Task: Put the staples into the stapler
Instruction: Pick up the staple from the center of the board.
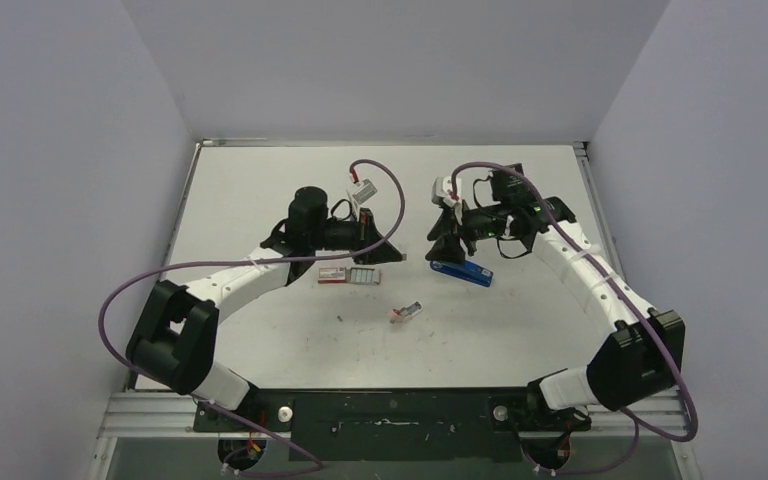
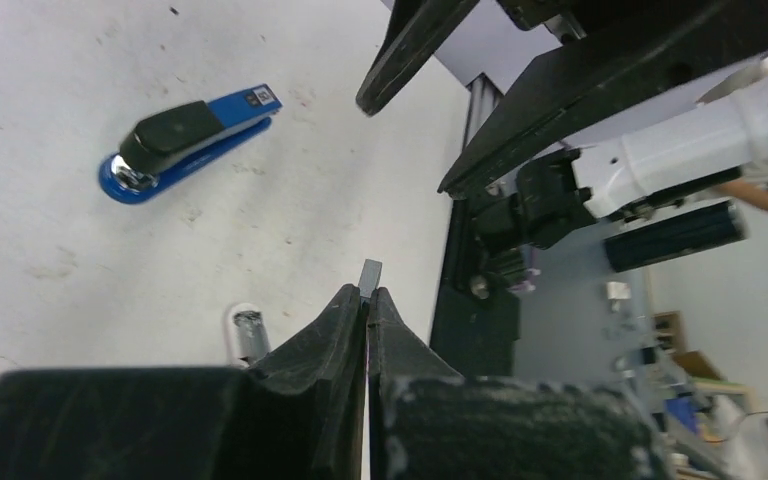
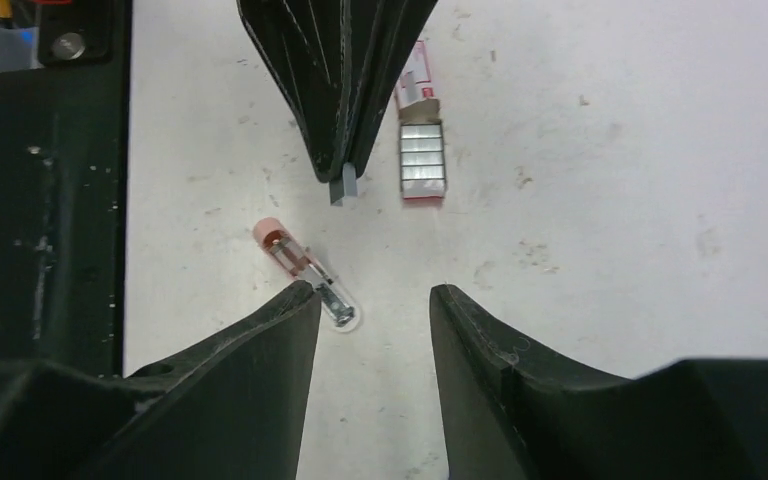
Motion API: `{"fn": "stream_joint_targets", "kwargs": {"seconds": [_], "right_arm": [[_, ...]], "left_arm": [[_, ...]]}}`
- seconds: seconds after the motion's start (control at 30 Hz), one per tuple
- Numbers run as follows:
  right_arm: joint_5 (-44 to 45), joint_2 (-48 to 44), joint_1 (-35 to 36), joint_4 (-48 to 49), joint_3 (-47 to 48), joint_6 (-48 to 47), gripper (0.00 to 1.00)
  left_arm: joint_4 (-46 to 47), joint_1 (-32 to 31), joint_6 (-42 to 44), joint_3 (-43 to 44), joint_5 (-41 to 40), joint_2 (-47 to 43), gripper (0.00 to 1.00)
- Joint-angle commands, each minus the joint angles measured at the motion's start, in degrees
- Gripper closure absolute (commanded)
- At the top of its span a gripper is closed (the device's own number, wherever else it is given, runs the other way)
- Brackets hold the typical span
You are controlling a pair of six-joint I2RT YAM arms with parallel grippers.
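**Tally: Four Kinds, One of Each**

The scene holds one blue stapler [image 1: 461, 271], one red-and-white staple box [image 1: 347, 275] with its tray of strips, one separate staple strip [image 3: 343, 186], and one small pink-capped tool [image 1: 405, 312].

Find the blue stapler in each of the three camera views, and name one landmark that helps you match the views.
Top view: the stapler lies right of centre on the table.
Left wrist view: the stapler lies in the upper left, at a slant.
Right wrist view: it is not in the picture.
Shared landmark: the small pink-tipped tool shows in all three.
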Motion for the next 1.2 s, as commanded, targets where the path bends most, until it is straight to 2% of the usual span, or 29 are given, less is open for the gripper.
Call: {"fn": "stream_joint_targets", "kwargs": {"seconds": [0.0,0.1,0.27,0.43,0.57,0.8,1.17], "right_arm": [[10.72,-4.94,4.06,9.49,-0.79,-0.62,0.54],[19.99,-9.73,11.04,13.03,-4.01,-3.32,0.53],[22.47,-12.91,12.35,13.09,-5.95,-6.98,0.52],[26.35,-15.49,14.25,12.97,-6.75,-9.45,0.51],[30.20,-14.68,16.99,13.21,-7.07,-10.94,0.52],[31.56,-12.81,19.88,12.53,-6.52,-11.73,0.53],[31.12,-12.39,19.98,12.54,-6.70,-11.42,0.67]], "left_arm": [[6.69,0.79,-18.99,2.11,3.07,1.17,1.00],[13.29,1.00,-28.90,-0.02,4.20,2.11,1.00],[19.12,0.94,-38.73,0.41,6.05,4.38,1.00],[21.74,0.84,-43.29,1.11,6.92,7.17,1.00],[21.82,0.43,-43.77,2.12,7.70,8.14,1.00],[21.94,0.31,-44.13,2.90,8.59,8.68,1.00],[25.15,0.31,-44.73,2.07,9.16,8.27,1.00]]}}
